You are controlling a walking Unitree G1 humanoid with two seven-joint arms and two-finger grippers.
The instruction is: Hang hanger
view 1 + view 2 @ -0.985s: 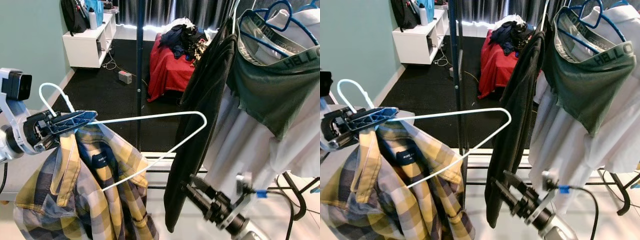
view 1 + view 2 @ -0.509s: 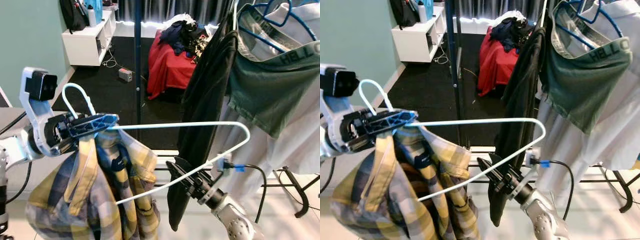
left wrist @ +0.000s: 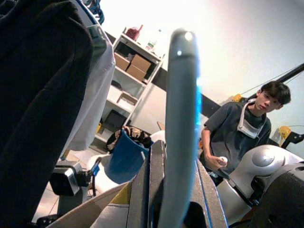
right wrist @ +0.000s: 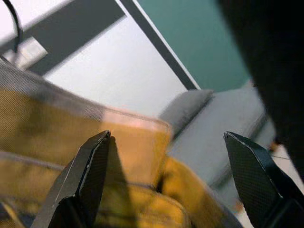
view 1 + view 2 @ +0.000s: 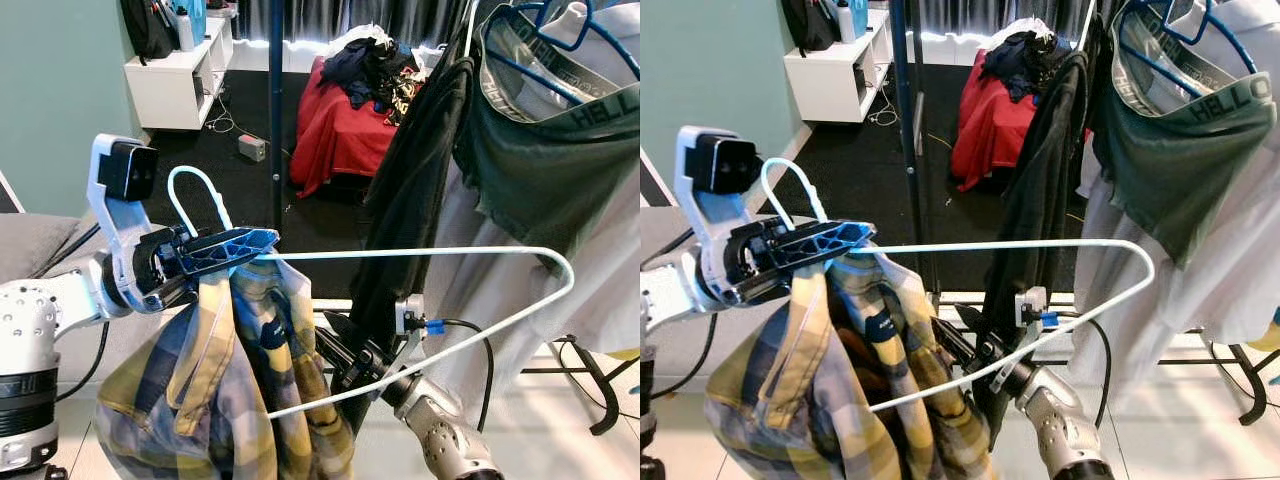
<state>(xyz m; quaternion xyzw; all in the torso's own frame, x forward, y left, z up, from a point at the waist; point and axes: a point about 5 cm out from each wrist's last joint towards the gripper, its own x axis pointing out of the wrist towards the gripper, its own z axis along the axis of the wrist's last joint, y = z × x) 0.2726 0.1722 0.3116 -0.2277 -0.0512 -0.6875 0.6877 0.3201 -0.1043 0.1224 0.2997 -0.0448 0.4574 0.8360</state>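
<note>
Left gripper (image 5: 245,245): clamped shut on the neck of a white wire hanger (image 5: 420,255), the hook rising just behind its fingers. A yellow plaid shirt (image 5: 240,390) was draped from the hanger directly below this gripper. Right gripper (image 5: 335,345): fingers spread apart, nothing held, positioned behind the hanger's lower wire, beside the shirt. A black garment (image 5: 410,200) was hung just beyond, a green one (image 5: 540,160) further right.
</note>
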